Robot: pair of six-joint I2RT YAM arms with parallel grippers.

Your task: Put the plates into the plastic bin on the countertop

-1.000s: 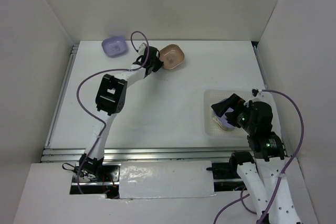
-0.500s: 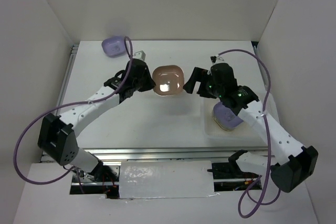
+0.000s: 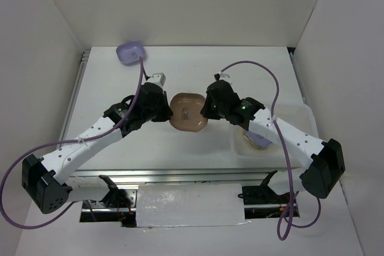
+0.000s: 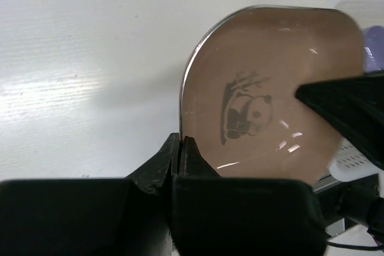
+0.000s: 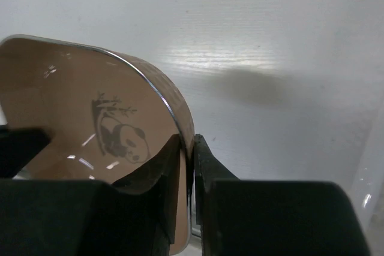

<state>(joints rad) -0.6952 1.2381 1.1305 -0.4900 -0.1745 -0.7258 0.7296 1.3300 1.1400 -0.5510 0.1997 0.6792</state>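
Plate: brown rounded-square dish (image 3: pixel 189 112), pinched at opposite rims by left gripper (image 3: pixel 168 110) and right gripper (image 3: pixel 209 110).
Bin: translucent plastic tray (image 3: pixel 302 111), nearer right gripper.

The left arm (image 3: pixel 90 139) and right arm (image 3: pixel 285 135) are white-shelled with chunky black joints, draped in purple cables (image 3: pixel 141 75), with a green light (image 3: pixel 244 107) glowing on the right.

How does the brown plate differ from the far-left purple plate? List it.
Colour: the brown plate is tan, the purple plate lilac. Hold: the brown plate is pinched at opposite rims by the left end effector and right end effector; the purple plate lies free on the countertop. Both are shallow rounded squares.
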